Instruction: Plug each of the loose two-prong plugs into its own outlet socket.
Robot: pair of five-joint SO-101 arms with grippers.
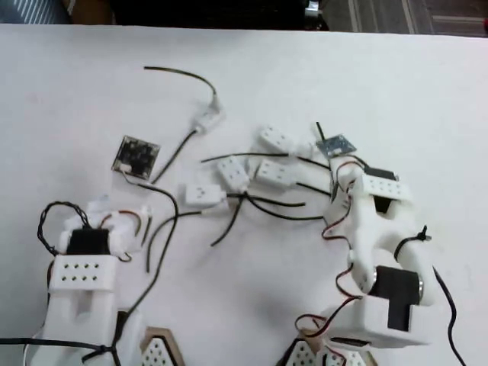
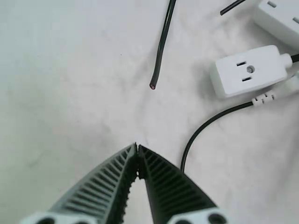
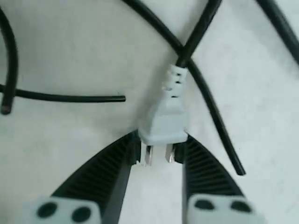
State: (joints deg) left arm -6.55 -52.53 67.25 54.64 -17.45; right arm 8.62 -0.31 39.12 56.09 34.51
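Observation:
A white two-prong plug (image 3: 163, 125) lies on the table with its black cable crossing another one. My right gripper (image 3: 160, 142) is shut on the two-prong plug, a finger against each side and the prongs pointing back between them. In the high view this gripper (image 1: 335, 194) sits at the right of the cable tangle. My left gripper (image 2: 137, 148) is shut on nothing, above bare table. A white outlet socket (image 2: 247, 70) lies a little ahead of it, with a second socket (image 2: 280, 18) beyond. Several white sockets (image 1: 232, 174) lie mid-table.
Loose black cables (image 1: 259, 202) wind between the sockets, and a cut cable end (image 2: 152, 86) lies ahead of the left gripper. Two small circuit boards (image 1: 136, 158) (image 1: 336, 145) are mounted on my arms. A joined plug and socket (image 1: 207, 118) lies farther back.

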